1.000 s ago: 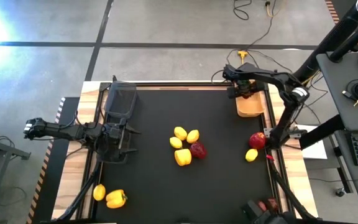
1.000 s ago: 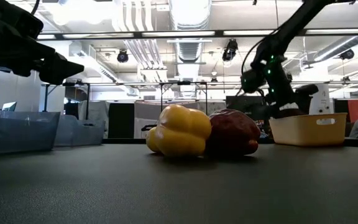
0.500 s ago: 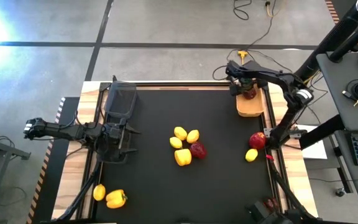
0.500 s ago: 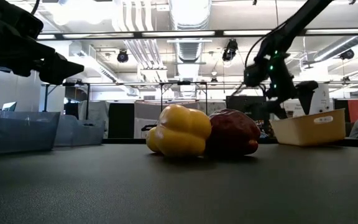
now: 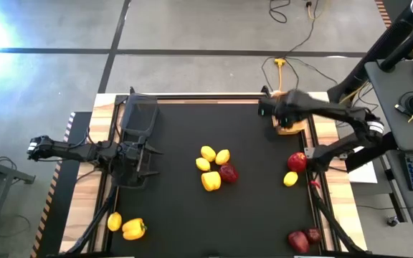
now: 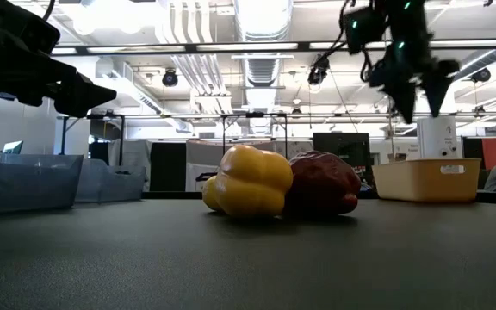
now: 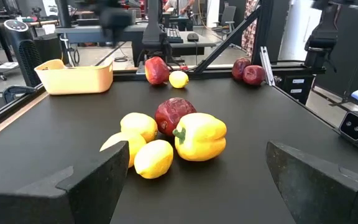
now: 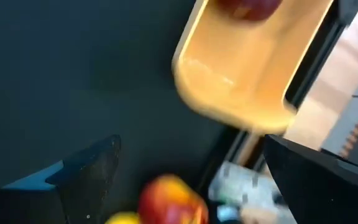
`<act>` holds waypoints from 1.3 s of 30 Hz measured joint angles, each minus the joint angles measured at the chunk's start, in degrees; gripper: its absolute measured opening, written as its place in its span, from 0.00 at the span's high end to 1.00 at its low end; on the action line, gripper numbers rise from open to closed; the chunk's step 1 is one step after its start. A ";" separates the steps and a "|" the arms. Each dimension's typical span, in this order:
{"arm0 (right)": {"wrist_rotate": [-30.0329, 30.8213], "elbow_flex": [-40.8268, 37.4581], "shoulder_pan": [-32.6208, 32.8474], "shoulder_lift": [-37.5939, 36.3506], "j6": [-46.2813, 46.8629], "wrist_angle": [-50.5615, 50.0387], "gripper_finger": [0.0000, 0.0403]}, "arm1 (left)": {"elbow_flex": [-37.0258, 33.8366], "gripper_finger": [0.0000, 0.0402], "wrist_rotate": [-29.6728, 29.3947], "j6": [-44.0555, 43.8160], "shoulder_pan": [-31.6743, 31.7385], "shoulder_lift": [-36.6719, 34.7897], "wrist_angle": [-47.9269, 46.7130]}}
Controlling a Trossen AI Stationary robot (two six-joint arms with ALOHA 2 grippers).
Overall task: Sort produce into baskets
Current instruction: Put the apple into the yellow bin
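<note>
The yellow basket (image 5: pixel 292 125) stands at the table's far right, with a dark red piece (image 8: pixel 247 6) inside at its far end. My right gripper (image 5: pixel 273 112) hovers open and empty high above the basket's left rim; it also shows in the low view (image 6: pixel 416 93). My left gripper (image 5: pixel 153 151) is open and empty at the table's left, by the clear grey-blue plastic basket (image 5: pixel 139 115). A cluster of lemons (image 5: pixel 208 153), a yellow pepper (image 5: pixel 211 180) and a dark red pepper (image 5: pixel 229 173) lies mid-table.
A red round fruit (image 5: pixel 297 162) and a lemon (image 5: pixel 290 178) lie near the right edge. A lemon (image 5: pixel 114 221) and a yellow pepper (image 5: pixel 134 228) lie at the near left. Dark red pieces (image 5: pixel 300 241) lie at the near right corner.
My right gripper has risen from low inside the yellow basket's far end to well above it and gone a little toward the table's left and near edge. The dark red piece stays in the basket. The basket tipped briefly and stands level again.
</note>
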 joint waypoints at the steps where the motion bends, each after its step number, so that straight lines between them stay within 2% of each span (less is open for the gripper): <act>1: -0.74 -0.28 3.51 -0.04 2.28 -1.69 0.05 | 0.01 0.11 0.00 0.00 0.00 0.00 -0.01; 6: -7.84 -3.28 17.28 0.63 8.52 -4.18 0.05 | 0.01 0.11 0.00 0.00 0.00 0.00 -0.01; 11: -14.07 -8.72 21.39 1.14 8.70 -4.31 0.05 | 0.00 0.11 0.00 0.00 0.00 0.00 -0.01; 16: -15.72 -15.25 19.47 1.62 3.27 -3.99 0.05 | 0.02 0.11 0.00 0.00 0.01 0.00 -0.02; 20: -15.69 -18.83 14.83 1.62 -0.37 -4.00 0.05 | 0.01 0.11 0.00 0.00 -0.01 0.00 -0.01; 30: -20.21 -21.55 1.84 1.60 -6.86 0.57 0.05 | 0.00 0.11 0.00 0.00 0.01 0.00 0.00; 39: -25.86 -21.75 0.53 1.62 -5.91 3.92 0.05 | 0.00 0.11 0.01 0.00 0.00 0.00 0.00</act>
